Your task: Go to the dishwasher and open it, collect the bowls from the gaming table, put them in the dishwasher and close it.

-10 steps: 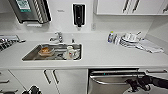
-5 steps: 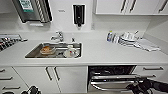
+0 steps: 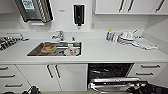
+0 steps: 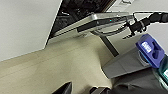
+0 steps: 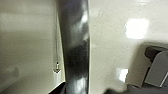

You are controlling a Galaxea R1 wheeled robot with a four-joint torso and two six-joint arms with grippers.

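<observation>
While I look down from the head camera, I see the built-in dishwasher with the shiny steel front (image 3: 113,83) at about 5 o'clock, under the long white kitchen surface (image 3: 100,53). Its door is partway down, and the dark inside shows above it. My right end effector (image 3: 136,89) is a dark shape at the door's right end, by the bar handle; I cannot tell if its fingers are apart or together. In the left wrist camera the tilted door (image 4: 95,22) hangs over the pale floor (image 4: 50,70), with the right arm reaching to its edge. At 10 o'clock sits the steel sink (image 3: 56,48), with an orange-brown dish (image 3: 48,48) and white dishes in it. More white dishes (image 3: 127,37) are stacked at 2 o'clock.
</observation>
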